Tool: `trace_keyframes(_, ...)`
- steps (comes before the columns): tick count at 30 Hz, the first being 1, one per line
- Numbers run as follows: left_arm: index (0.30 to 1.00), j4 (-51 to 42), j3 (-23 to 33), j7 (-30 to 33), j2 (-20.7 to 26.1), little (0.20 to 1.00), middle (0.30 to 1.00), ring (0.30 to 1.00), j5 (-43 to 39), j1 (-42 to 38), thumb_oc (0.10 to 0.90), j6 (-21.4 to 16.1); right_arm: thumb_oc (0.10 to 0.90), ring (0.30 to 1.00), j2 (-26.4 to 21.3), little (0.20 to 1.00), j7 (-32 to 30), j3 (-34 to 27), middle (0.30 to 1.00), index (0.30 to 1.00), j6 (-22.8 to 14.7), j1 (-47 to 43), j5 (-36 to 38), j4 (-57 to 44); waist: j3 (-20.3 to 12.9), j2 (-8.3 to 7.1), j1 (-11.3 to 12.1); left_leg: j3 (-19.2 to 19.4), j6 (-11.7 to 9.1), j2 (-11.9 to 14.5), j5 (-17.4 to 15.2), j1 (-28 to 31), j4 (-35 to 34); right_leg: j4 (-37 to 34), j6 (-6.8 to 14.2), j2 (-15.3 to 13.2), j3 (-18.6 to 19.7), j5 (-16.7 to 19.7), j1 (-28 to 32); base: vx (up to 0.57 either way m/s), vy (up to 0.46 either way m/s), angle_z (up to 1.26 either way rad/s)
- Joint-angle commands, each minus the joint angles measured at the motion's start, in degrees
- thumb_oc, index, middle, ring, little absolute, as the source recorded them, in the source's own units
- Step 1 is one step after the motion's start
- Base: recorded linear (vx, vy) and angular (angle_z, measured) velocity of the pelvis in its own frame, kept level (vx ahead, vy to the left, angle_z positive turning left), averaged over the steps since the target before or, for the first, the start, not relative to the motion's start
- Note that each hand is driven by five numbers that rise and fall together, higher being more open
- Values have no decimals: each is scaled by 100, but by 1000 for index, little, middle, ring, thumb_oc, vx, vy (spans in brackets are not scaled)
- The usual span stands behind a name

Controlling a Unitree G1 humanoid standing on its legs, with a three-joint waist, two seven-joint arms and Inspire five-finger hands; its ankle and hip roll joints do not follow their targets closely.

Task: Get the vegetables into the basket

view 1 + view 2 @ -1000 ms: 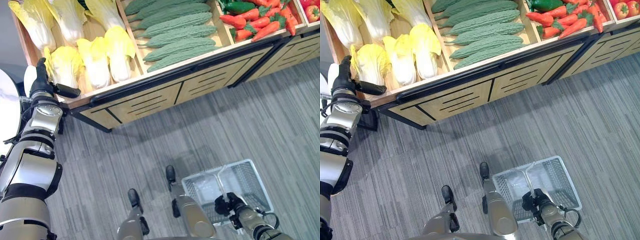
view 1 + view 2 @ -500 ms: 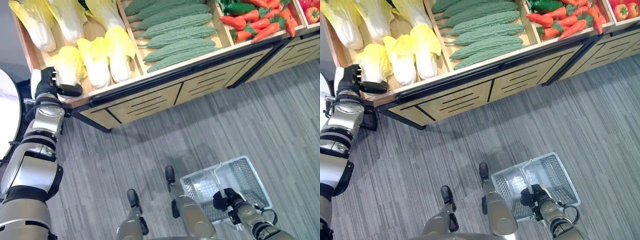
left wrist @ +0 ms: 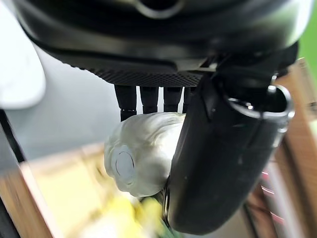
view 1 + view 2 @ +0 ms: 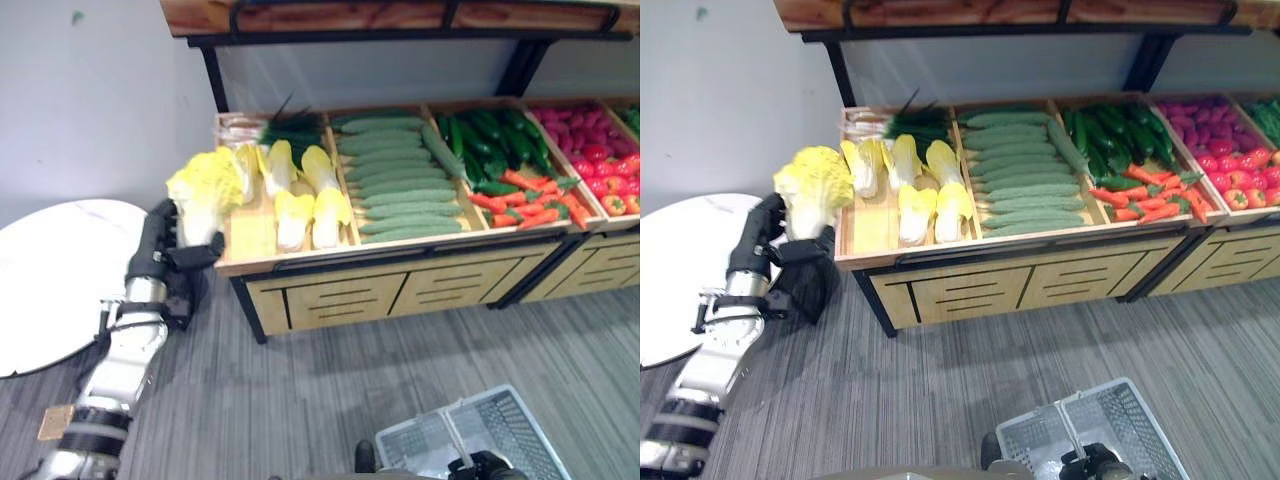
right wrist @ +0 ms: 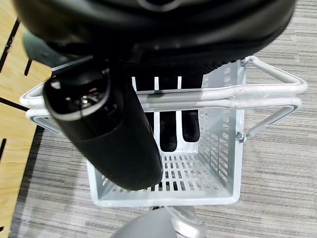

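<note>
The whole picture has shifted since a second ago — the camera has tipped up, so the wall, the stand's upper shelf and the white round table (image 4: 50, 280) at the left edge now show; that is the view moving, not the goods. What has truly changed is the cabbage: a second ago the left hand (image 4: 165, 245) stood beside the heads lying in the stand's left bin; now it has one napa cabbage (image 4: 205, 190) lifted clear of the wood, at the left of centre in both eye views, just outside the stand's left corner.

The cabbage stands nearly upright, its long axis running up and down the frame; the frilly yellow leaf end points up, the pale stem end points down into the hand. In the left wrist view the thumb and fingers curl round the whitish stem (image 3: 141, 151), so the hand is closed about it.

The other cabbages (image 4: 300, 195) lie in the wooden stand (image 4: 400, 290), with bitter gourds (image 4: 395, 185) in the next bin and carrots (image 4: 530, 200) further right.

The pale grey plastic basket (image 4: 480, 440) sits low at the bottom right of the frame; the right hand (image 5: 124, 134) has its fingers hooked round the basket's handle (image 5: 267, 91) — closed on it.
</note>
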Motion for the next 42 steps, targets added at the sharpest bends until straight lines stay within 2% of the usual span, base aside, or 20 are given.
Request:
trace_keyframes(1, 300, 90, 380, -203, 426, 300, 300, 300, 129, -1143, 400, -513, 400, 300, -89, 300, 86, 73, 300, 300, -3, -176, -74, 235, -129, -97, -149, -317, -171, 122, -79, -277, 82, 207, 631, -484, 212, -457, -44, -17, 59, 0)
trace_keyframes(2, 300, -315, 459, -387, 472, 300, 300, 300, 186, -894, 400, -508, 400, 300, -83, 300, 83, -38, 300, 300, 11, -160, -35, 268, -144, -108, -109, -344, -140, 92, -110, -254, 89, 223, 640, -515, 204, -463, -14, -11, 39, 0)
trace_keyframes(3, 300, -329, 469, -390, 470, 300, 300, 300, 186, -880, 400, -499, 400, 300, -84, 300, 83, -33, 300, 300, 11, -158, -35, 267, -145, -108, -114, -344, -139, 90, -110, -251, 89, 223, 641, -516, 205, -464, -12, -35, 90, -1)
trace_keyframes(4, 300, -830, 608, -536, 447, 300, 300, 300, 113, -572, 400, -543, 400, 300, -64, 300, 97, -105, 300, 300, 13, -158, -13, 296, -161, -137, -81, -346, -99, 59, -150, -208, 94, 239, 661, -553, 220, -447, 8, -24, 54, 0)
trace_keyframes(8, 300, -1241, 638, -653, 365, 300, 300, 300, 140, -291, 400, -533, 400, 300, -16, 300, 91, -67, 300, 300, -17, -217, 41, 284, -111, -179, -41, -369, -29, -5, -173, -184, 88, 289, 699, -595, 273, -398, -39, -59, 52, -2)
trace_keyframes(18, 300, -1324, 507, -712, 221, 300, 300, 300, -80, -201, 400, -454, 400, 300, 75, 300, 44, -51, 300, 300, -10, -192, 57, 299, -102, -226, -19, -409, 35, -99, -157, -231, 60, 280, 734, -672, 278, -350, -72, -28, 23, 0)
trace_keyframes(23, 300, -1268, 327, -752, 344, 300, 300, 300, -52, -448, 400, -413, 400, 300, 48, 300, -57, -189, 300, 300, -40, -157, 202, 147, -26, -249, -114, -388, 118, -239, -179, -304, 53, 299, 802, -787, 352, -217, -216, -53, 77, 0)
trace_keyframes(26, 300, -1230, 243, -754, 448, 300, 300, 300, -41, -617, 400, -433, 400, 300, 27, 300, -98, -242, 300, 300, -65, -180, 271, 56, 89, -235, -190, -275, 188, -351, -181, -382, 51, 303, 873, -842, 509, -51, -442, -94, 98, -18)
trace_keyframes(29, 300, -1172, 154, -715, 463, 300, 300, 300, -80, -766, 400, -465, 400, 300, 42, 300, -134, -315, 300, 300, -85, -233, 363, -33, 207, -223, -289, 19, 235, -420, -194, -454, 42, 307, 1025, -896, 640, 183, -742, -81, 80, -44)
trace_keyframes(30, 300, -1136, 167, -676, 473, 300, 300, 300, -109, -773, 400, -466, 400, 300, 82, 300, -165, -314, 300, 300, -107, -263, 374, -104, 309, -170, -239, 269, 232, -322, -240, -432, 45, 463, 1051, -919, 368, 213, -890, -70, 9, -94)
trace_keyframes(31, 300, -1134, 172, -676, 474, 300, 300, 300, -109, -778, 400, -467, 400, 300, 82, 300, -165, -314, 300, 300, -106, -269, 373, -107, 312, -182, -234, 280, 226, -327, -202, -449, 40, 468, 1041, -920, 381, 240, -917, -76, 1, -107)
trace_keyframes(34, 300, -1109, 258, -672, 500, 300, 300, 300, -65, -703, 400, -449, 400, 300, 129, 300, -155, -240, 300, 300, -130, -294, 298, -203, 406, -65, -144, 632, 159, -114, -127, -436, 38, 838, 927, -1073, -582, 29, -942, -53, -3, -93)
trace_keyframes(35, 300, -1136, 334, -716, 492, 300, 300, 300, -1, -636, 400, -415, 400, 300, 120, 300, -151, -206, 300, 300, -132, -288, 282, -220, 334, -82, -131, 895, 97, -61, -143, -397, 52, 718, 892, -1055, -955, -28, -718, 19, -33, -84)
trace_keyframes(40, 300, -1113, 301, -796, 406, 300, 300, 300, -43, -621, 400, -406, 400, 300, 64, 300, -142, -237, 300, 300, -111, -231, 317, -229, 238, -115, -181, 889, 43, -55, -114, -333, 90, 432, 822, -969, -884, -8, -537, 79, -68, -43)
trace_keyframes(42, 300, -1090, 264, -783, 340, 300, 300, 300, -121, -598, 400, -355, 400, 300, 14, 300, -145, -250, 300, 300, -91, -195, 346, -247, 171, -91, -207, 858, -38, 53, -91, -262, 109, 347, 746, -832, -906, -126, -386, 144, -158, -20)
